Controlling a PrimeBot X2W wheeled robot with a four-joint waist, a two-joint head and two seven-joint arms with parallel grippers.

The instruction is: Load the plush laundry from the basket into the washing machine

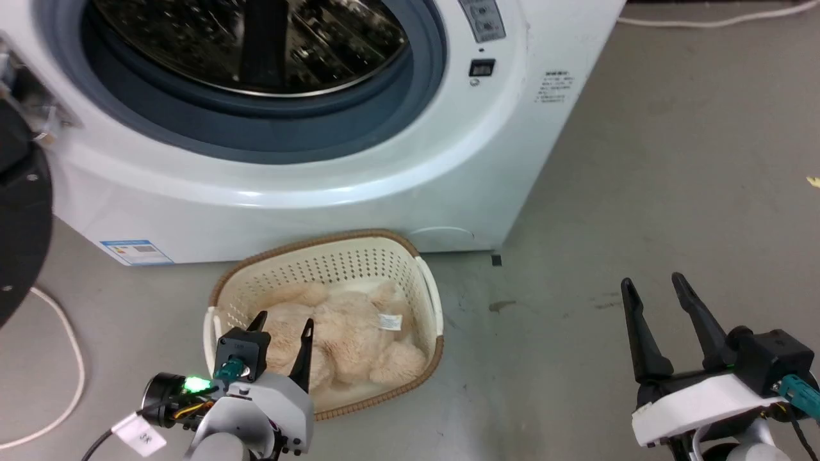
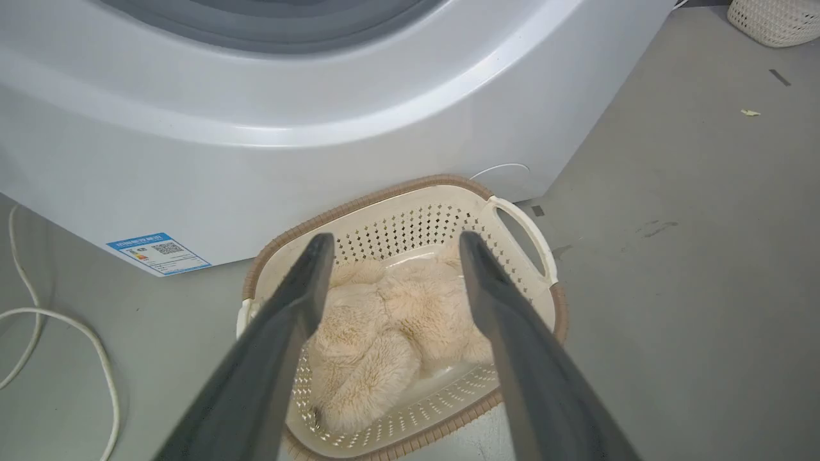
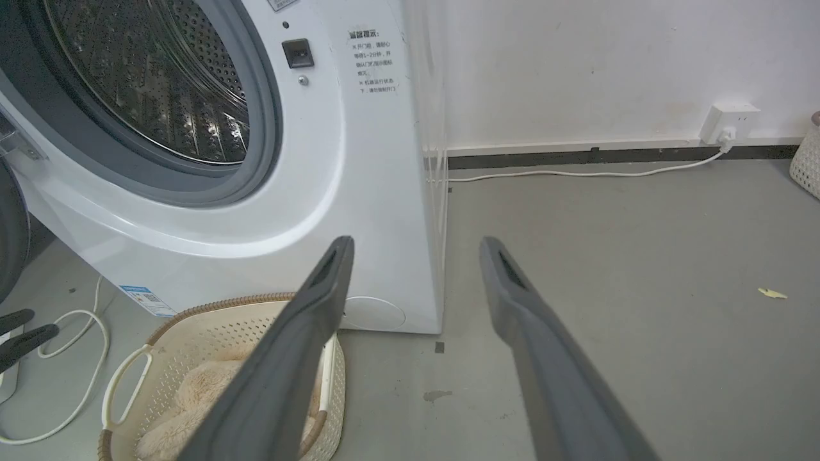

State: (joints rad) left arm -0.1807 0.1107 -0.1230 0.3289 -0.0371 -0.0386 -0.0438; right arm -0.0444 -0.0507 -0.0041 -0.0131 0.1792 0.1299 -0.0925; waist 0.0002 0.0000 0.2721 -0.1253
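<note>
1. Well, the plush laundry (image 1: 349, 336) lies heaped in the basket (image 1: 333, 256), its small white tag (image 1: 389, 322) facing up.
2. The basket sits on the grey floor (image 1: 640, 192) just in front of the washing machine (image 1: 320, 186), whose door (image 1: 19, 211) stands open at the left, showing the steel drum (image 1: 256, 45).
3. The left gripper (image 1: 285, 319) hangs over the basket's near side, fingers spread apart, gripping nothing.
4. The right gripper (image 1: 652, 280) is well off to the right above the floor, fingers likewise parted and empty.
</note>
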